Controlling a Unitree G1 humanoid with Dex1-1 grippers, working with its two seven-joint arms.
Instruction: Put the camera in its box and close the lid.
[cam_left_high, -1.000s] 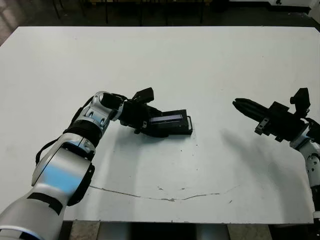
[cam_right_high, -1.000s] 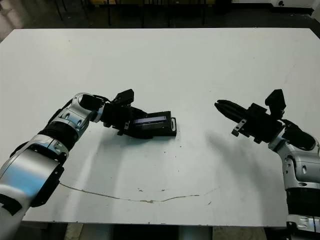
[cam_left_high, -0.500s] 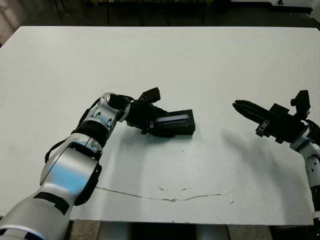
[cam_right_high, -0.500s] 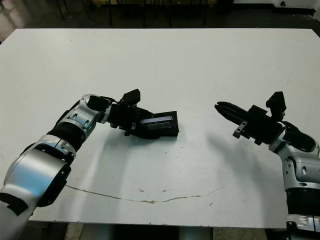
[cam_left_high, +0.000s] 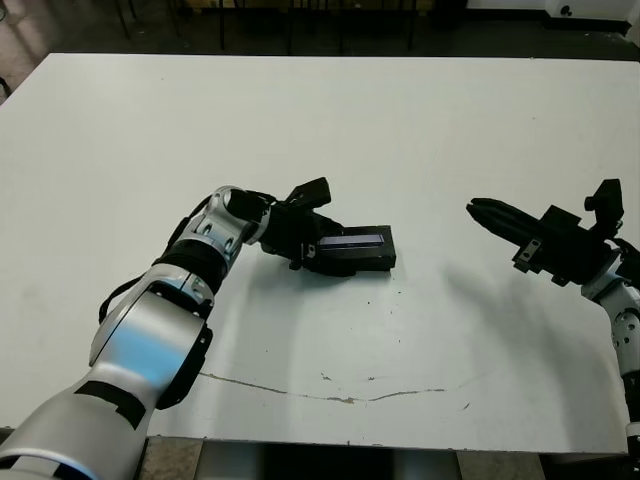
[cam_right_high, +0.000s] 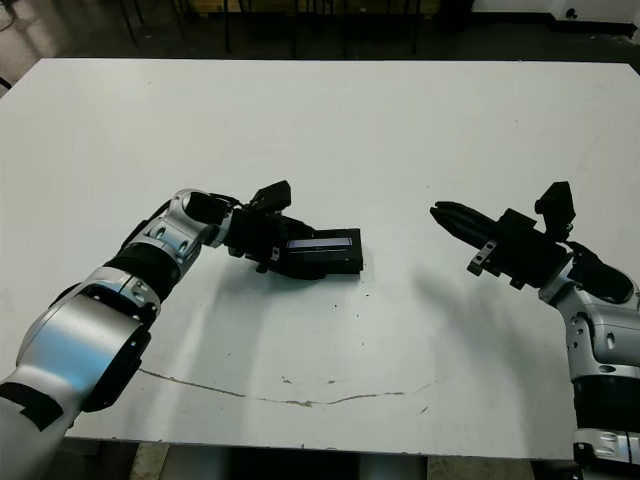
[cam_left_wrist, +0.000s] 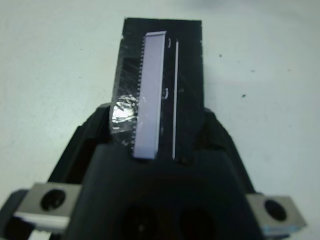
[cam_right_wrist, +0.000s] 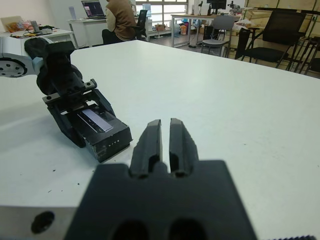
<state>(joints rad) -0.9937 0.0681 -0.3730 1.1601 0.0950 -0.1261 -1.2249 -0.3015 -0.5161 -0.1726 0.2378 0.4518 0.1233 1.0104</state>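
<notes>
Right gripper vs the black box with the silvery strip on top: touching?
Apart. The left eye view shows bare white table between the right gripper and the box; the right wrist view shows the same gap.

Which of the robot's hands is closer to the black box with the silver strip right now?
Left. The left hand grips one end of the closed box, its fingers either side. The right hand hovers well off to the box's right, fingers together, touching nothing.

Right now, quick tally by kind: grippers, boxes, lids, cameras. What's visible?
Grippers: 2, left gripper and right gripper
Boxes: 1, the box, clamped in the left gripper
Lids: 1, the lid, on the box
Cameras: 0 visible
Total: 4
</notes>
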